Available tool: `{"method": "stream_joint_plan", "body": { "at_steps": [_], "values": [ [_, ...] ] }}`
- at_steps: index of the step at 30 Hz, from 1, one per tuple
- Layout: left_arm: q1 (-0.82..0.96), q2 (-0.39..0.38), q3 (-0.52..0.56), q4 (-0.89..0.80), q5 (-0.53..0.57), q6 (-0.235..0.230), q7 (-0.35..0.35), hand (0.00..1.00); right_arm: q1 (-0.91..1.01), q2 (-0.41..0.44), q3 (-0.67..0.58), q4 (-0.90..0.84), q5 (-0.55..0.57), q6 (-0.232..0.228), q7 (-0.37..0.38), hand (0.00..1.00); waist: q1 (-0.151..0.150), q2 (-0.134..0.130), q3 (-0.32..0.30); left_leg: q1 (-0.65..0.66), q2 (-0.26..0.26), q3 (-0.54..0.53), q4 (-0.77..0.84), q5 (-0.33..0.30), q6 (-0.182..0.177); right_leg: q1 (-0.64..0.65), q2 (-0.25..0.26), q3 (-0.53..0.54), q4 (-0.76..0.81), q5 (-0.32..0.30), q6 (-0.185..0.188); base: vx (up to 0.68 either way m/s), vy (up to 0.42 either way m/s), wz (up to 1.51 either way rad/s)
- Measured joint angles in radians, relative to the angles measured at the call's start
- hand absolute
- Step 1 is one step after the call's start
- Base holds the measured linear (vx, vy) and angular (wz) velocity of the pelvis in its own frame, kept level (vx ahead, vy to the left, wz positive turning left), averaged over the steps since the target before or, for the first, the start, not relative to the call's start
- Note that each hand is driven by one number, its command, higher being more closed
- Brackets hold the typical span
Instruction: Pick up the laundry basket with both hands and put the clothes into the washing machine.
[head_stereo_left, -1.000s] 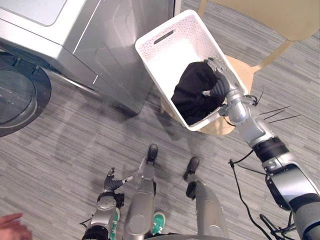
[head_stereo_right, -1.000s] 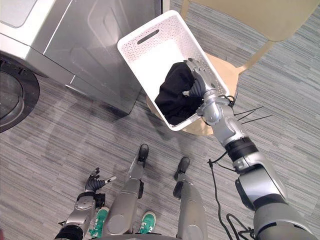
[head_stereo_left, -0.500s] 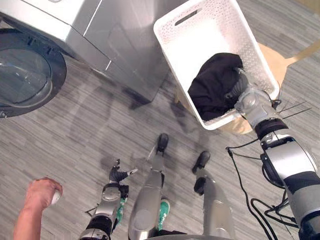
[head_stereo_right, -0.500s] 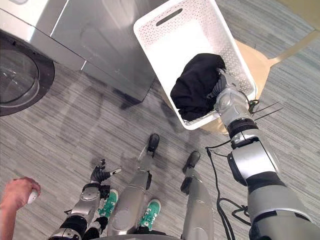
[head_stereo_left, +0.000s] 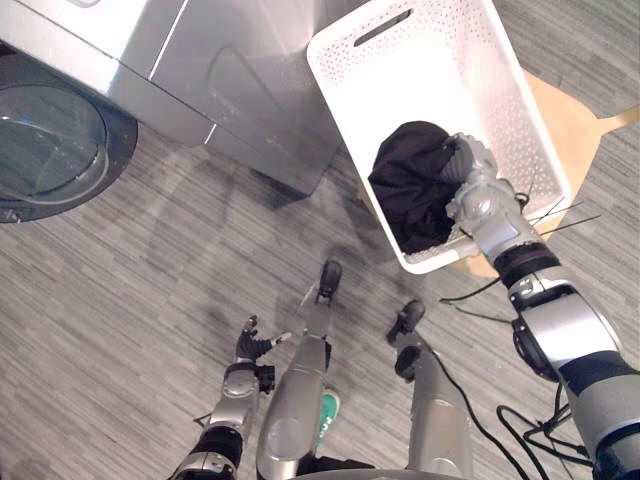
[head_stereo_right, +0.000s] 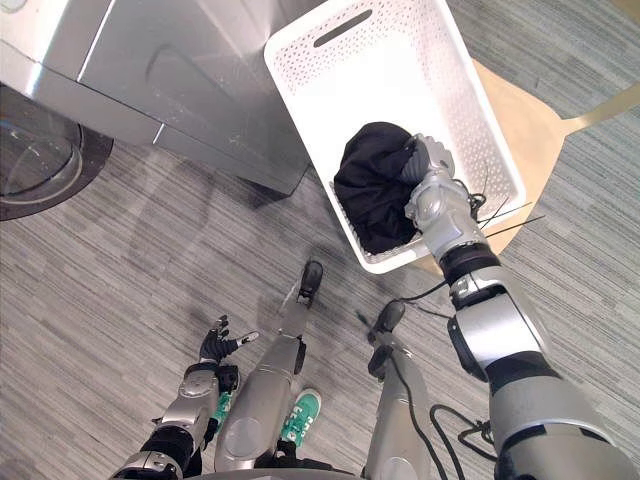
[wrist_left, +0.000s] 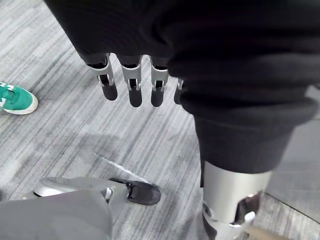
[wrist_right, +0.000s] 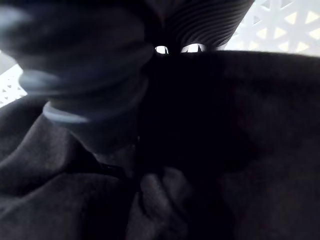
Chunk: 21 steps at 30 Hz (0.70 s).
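A white perforated laundry basket (head_stereo_left: 345, 120) stands tilted on a pale wooden chair (head_stereo_left: 572, 125). A heap of black clothes (head_stereo_left: 408, 192) lies in its near end. My right hand (head_stereo_left: 468, 168) reaches into the basket from the right, its fingers curled into the black cloth (wrist_right: 165, 190). My left hand (head_stereo_left: 250, 345) hangs low over the floor, well away from the basket, with its fingers (wrist_left: 130, 87) straight and nothing in them.
The silver washing machine (head_stereo_left: 210, 70) stands at the upper left, close to the basket's far corner. Its round glass door (head_stereo_left: 50, 150) is swung out to the left. Grey wood-grain floor (head_stereo_left: 120, 300) stretches between the machine and me.
My right hand's fingers, laid flat on the black clothes a second ago, have curled into them. The camera has shifted. A person's hand at the lower left has left the picture.
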Motion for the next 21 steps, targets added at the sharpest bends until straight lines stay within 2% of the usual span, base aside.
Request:
{"method": "stream_joint_plan", "body": {
  "at_steps": [1, 5, 6, 10, 13, 14, 16, 18, 21],
  "values": [
    [0.005, 0.000, 0.009, -0.002, 0.000, 0.001, 0.006, 0.00, 0.025, 0.014, -0.034, -0.088, 0.008, -0.004, -0.024, 1.00, -0.010, 0.000, 0.000, 0.009, 0.001, -0.003, 0.000, 0.000, 0.000, 0.015, 0.004, 0.000, -0.010, 0.001, 0.000, -0.04, -0.039, 0.02],
    [0.015, 0.004, 0.022, -0.014, 0.001, 0.007, 0.009, 0.00, 0.111, 0.064, -0.140, -0.330, 0.044, -0.020, -0.080, 1.00, -0.013, -0.003, -0.001, 0.031, 0.007, -0.003, 0.000, -0.006, -0.003, 0.042, 0.014, 0.006, -0.028, 0.006, 0.004, -0.05, -0.030, -0.02],
    [0.028, 0.005, 0.026, -0.019, 0.001, 0.014, 0.009, 0.00, 0.167, 0.098, -0.175, -0.420, 0.075, -0.038, -0.100, 1.00, -0.018, -0.007, -0.003, 0.046, 0.007, -0.001, 0.000, -0.011, -0.002, 0.058, 0.015, 0.008, -0.030, 0.008, 0.006, -0.04, -0.022, -0.03],
    [0.083, 0.019, 0.047, -0.021, 0.002, 0.032, 0.009, 0.00, 0.322, 0.211, -0.190, -0.589, 0.159, -0.087, -0.103, 1.00, -0.042, -0.034, -0.020, 0.098, 0.007, 0.014, 0.000, -0.023, 0.002, 0.106, 0.016, 0.017, -0.040, 0.009, 0.009, 0.00, -0.027, -0.07],
    [0.128, 0.032, 0.047, -0.012, 0.004, 0.047, 0.007, 0.00, 0.501, 0.299, -0.189, -0.709, 0.254, -0.136, -0.091, 1.00, -0.058, -0.066, -0.068, 0.144, 0.008, 0.021, 0.000, -0.039, 0.005, 0.161, 0.022, 0.021, -0.065, 0.010, 0.012, 0.06, -0.028, -0.05],
    [0.149, 0.036, 0.047, -0.007, 0.005, 0.057, 0.005, 0.00, 0.561, 0.327, -0.185, -0.734, 0.314, -0.158, -0.069, 1.00, -0.068, -0.078, -0.099, 0.164, 0.008, 0.025, 0.000, -0.047, 0.006, 0.184, 0.025, 0.025, -0.079, 0.012, 0.015, 0.08, -0.020, -0.07],
    [0.170, 0.040, 0.047, 0.006, 0.005, 0.064, 0.004, 0.00, 0.635, 0.348, -0.170, -0.769, 0.372, -0.176, -0.035, 1.00, -0.070, -0.093, -0.129, 0.213, 0.009, 0.048, 0.000, -0.063, 0.008, 0.229, 0.030, 0.046, -0.100, 0.015, 0.019, 0.08, 0.002, -0.29],
    [0.199, 0.041, 0.047, 0.006, 0.004, 0.069, 0.004, 0.00, 0.696, 0.357, -0.154, -0.799, 0.423, -0.199, -0.005, 1.00, -0.073, -0.099, -0.168, 0.255, 0.010, 0.076, 0.000, -0.080, 0.013, 0.267, 0.035, 0.071, -0.124, 0.020, 0.024, 0.06, 0.014, -0.42],
    [0.244, 0.043, 0.056, 0.006, 0.004, 0.075, 0.003, 0.00, 0.735, 0.358, -0.130, -0.839, 0.481, -0.222, 0.056, 1.00, -0.090, -0.100, -0.224, 0.303, 0.020, 0.142, 0.000, -0.101, 0.018, 0.307, 0.055, 0.134, -0.187, 0.064, 0.026, 0.04, 0.019, -0.66]
  ]
}}
